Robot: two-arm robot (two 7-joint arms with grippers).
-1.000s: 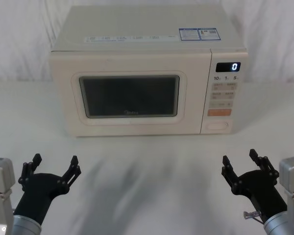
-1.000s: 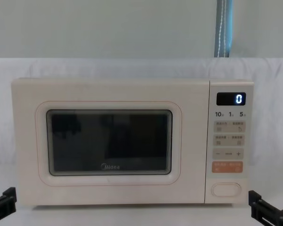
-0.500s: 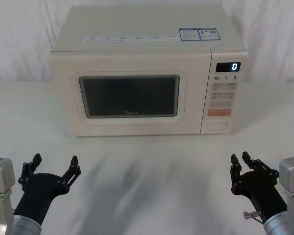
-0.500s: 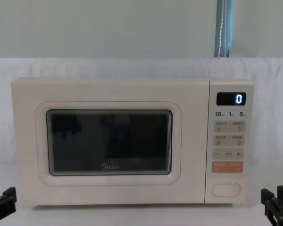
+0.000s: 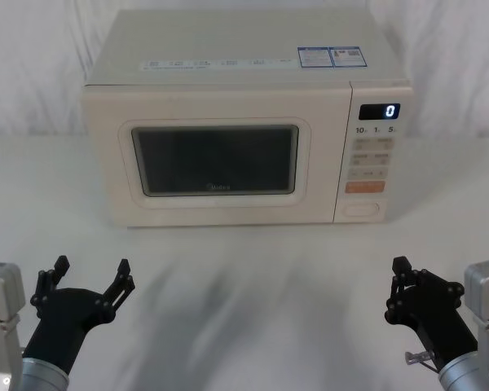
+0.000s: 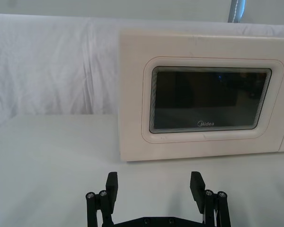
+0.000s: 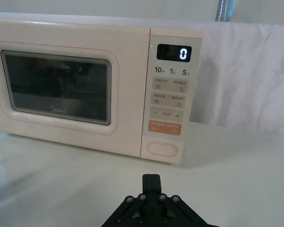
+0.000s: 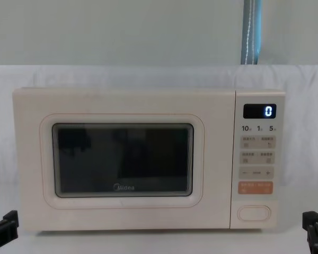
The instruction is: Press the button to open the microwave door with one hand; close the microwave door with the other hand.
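A cream microwave stands at the back of the white table, its door (image 5: 216, 159) shut, with a dark window and a "Midea" logo (image 8: 123, 186). The cream oval button (image 5: 361, 208) sits at the bottom of the control panel, below the orange key (image 7: 164, 127). My right gripper (image 5: 403, 267) is shut near the front right of the table, well short of the button (image 7: 162, 148). My left gripper (image 5: 90, 267) rests open at the front left, facing the door (image 6: 210, 101), with nothing between its fingers (image 6: 112, 185).
The panel's display (image 5: 380, 112) reads 0. A white cloth (image 6: 52, 71) hangs behind the microwave. Bare table lies between both grippers and the microwave's front.
My right gripper's fingers have closed together, from wide apart to shut. The left gripper and the microwave have not moved.
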